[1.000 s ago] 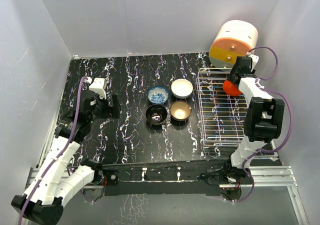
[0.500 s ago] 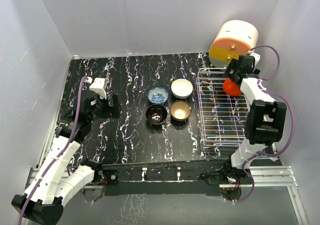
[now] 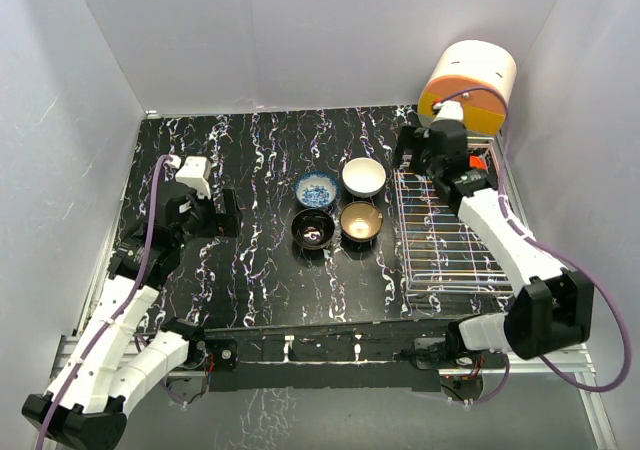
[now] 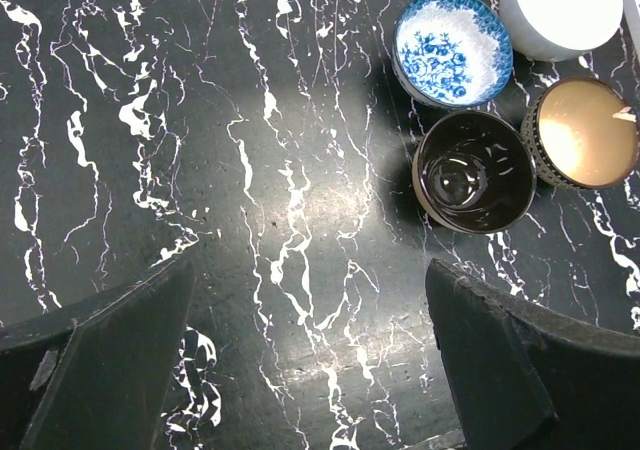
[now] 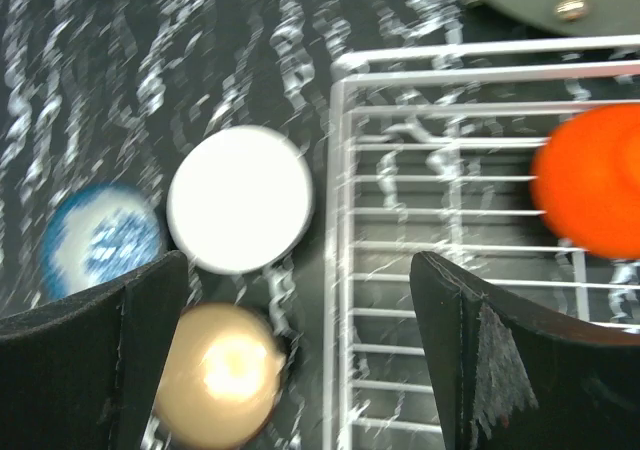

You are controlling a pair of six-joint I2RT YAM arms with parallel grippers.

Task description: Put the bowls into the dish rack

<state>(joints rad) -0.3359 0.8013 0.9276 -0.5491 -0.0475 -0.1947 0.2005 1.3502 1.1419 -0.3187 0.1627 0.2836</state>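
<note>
The red bowl (image 5: 590, 180) sits in the far right part of the silver dish rack (image 3: 440, 232); in the top view it (image 3: 481, 159) is mostly hidden by my right arm. The white (image 3: 363, 177), blue-and-white (image 3: 316, 189), black-inside (image 3: 313, 229) and tan-gold (image 3: 360, 221) bowls stand in a cluster on the table left of the rack. My right gripper (image 3: 408, 152) is open and empty above the rack's far left corner (image 5: 345, 65), next to the white bowl (image 5: 240, 198). My left gripper (image 3: 228, 213) is open and empty, left of the cluster (image 4: 474, 170).
The orange-and-cream drum-shaped box (image 3: 467, 85) stands just behind the rack's far right corner. White walls close in the black marbled table (image 3: 260, 150) on three sides. The right wrist view is blurred by motion.
My right gripper has let go of the red bowl in the rack's far right part and swung left to the rack's far left corner. The left arm has not moved.
</note>
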